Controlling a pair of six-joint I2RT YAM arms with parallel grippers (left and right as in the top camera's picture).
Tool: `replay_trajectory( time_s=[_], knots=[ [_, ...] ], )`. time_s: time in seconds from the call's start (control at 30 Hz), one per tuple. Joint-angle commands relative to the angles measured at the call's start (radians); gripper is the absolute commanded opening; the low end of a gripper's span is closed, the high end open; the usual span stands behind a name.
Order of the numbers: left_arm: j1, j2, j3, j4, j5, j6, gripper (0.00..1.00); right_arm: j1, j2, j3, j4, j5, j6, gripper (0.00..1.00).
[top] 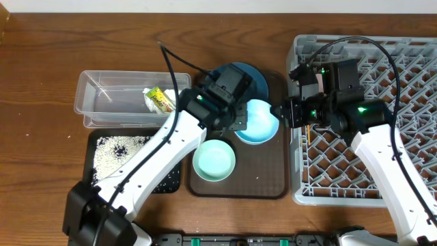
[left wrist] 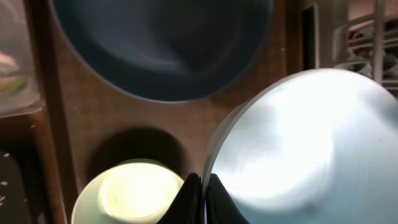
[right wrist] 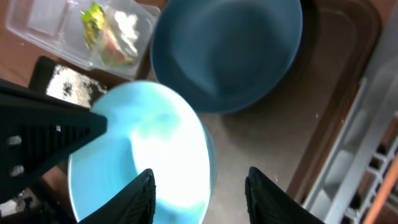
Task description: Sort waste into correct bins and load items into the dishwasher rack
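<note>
Nearest me the mint bowl (top: 214,159) sits upright on the brown serving tray (top: 270,181). Just beyond it my left gripper (left wrist: 203,183) is clenched on the rim of the small light-blue bowl (left wrist: 311,143), holding it tilted over that tray. My right gripper (right wrist: 200,171) has its jaws apart astride the opposite rim. Farther back the blue plate (top: 254,74) is partly hidden by my left arm. To the left are rice grains (top: 123,154) on the black tray (top: 91,137) and the wrapper (top: 159,100) in the clear tub (top: 109,102), and the grey rack (top: 403,68) is to the right, all on a dark wooden table (top: 41,82).
</note>
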Motion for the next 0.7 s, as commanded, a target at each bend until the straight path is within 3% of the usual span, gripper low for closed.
replay_trajectory(
  time_s=[0.0,0.3,0.53,0.67],
  knots=[
    [-0.002,0.002,0.008,0.006,0.002,0.003,0.06,0.009,-0.001,0.006,-0.025,0.070,-0.004,0.44],
    [-0.002,0.002,0.008,0.041,0.003,0.003,0.06,0.039,-0.001,0.006,-0.046,0.085,-0.003,0.42],
    [-0.031,0.002,0.008,0.051,0.003,0.045,0.06,0.082,-0.001,0.006,-0.046,0.124,-0.003,0.32],
    [-0.056,0.002,0.008,0.066,0.002,0.066,0.06,0.082,-0.001,0.006,-0.047,0.142,-0.003,0.32]
  ],
)
